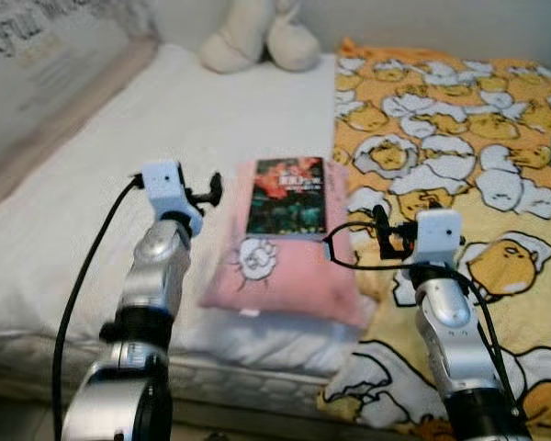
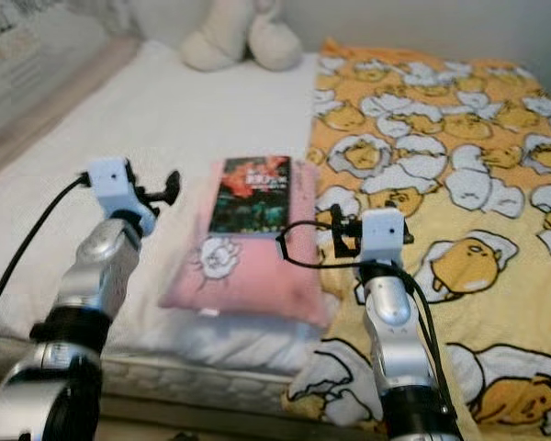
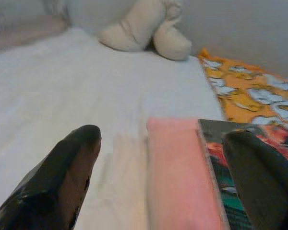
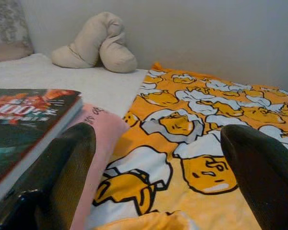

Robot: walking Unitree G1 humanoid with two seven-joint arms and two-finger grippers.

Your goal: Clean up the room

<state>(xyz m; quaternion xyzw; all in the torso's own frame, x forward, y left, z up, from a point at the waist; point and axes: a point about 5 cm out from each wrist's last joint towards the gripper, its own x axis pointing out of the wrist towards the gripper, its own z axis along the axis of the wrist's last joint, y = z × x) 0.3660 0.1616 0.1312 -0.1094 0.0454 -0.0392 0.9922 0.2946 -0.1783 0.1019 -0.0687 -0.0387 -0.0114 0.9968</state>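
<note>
Holding both arms up over the bed's near edge, I have my left gripper [image 1: 213, 189] hanging just left of the pink pillow [image 1: 280, 262], its two black fingers [image 3: 62, 177] spread wide with nothing between them. My right gripper [image 2: 338, 231] sits at the pillow's right edge, above the seam where pink meets the yellow blanket [image 1: 459, 165]; its fingers [image 4: 259, 167] are likewise spread and empty. Between the two grippers lies a book [image 1: 287, 196] with a dark red and green cover, flat on the upper part of the pillow, touched by neither gripper. The pillow rests on the white sheet [image 1: 101, 184] beside the blanket, which is printed with white-and-yellow cartoon figures and covers the right half of the bed. Farther back, against the wall, a cream stuffed toy [image 1: 257, 37] sits on the sheet.
</note>
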